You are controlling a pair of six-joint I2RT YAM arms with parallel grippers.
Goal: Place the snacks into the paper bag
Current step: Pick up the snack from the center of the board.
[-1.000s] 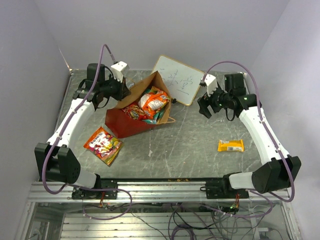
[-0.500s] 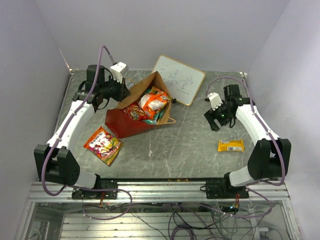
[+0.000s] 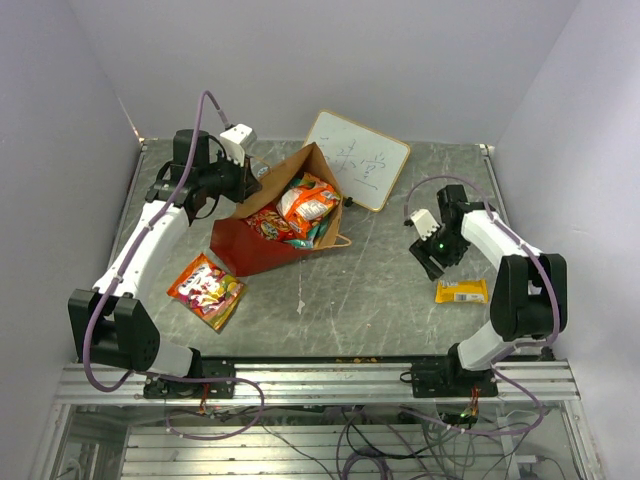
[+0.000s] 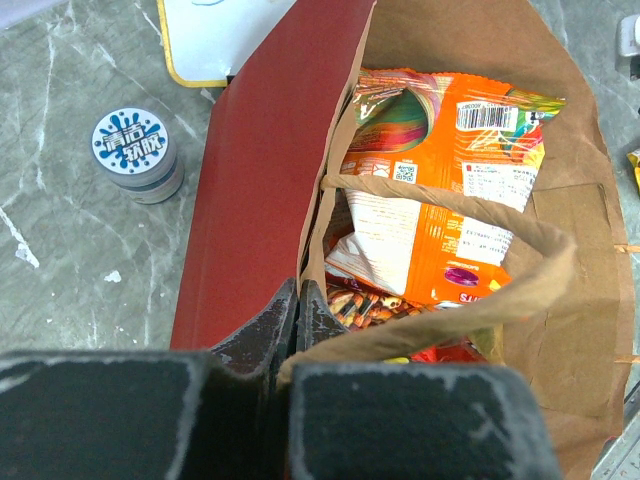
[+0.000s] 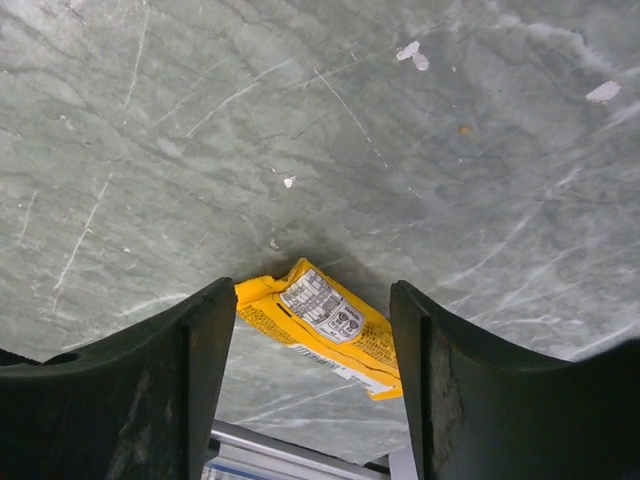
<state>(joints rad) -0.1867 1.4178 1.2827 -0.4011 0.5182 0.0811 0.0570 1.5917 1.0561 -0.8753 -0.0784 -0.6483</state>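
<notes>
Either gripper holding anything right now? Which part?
Left gripper pinches the paper bag at its rim. Right gripper, open above the yellow bar, holds nothing.

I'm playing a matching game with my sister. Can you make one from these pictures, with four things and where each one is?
Things:
1 yellow bar
2 orange chip bag
3 paper bag
4 white board

Places:
A pinched at the rim by the left jaws
B far side of the table
C under the open right jaws
D inside the bag

Pairs: 1-C, 2-D, 3-A, 4-B
</notes>
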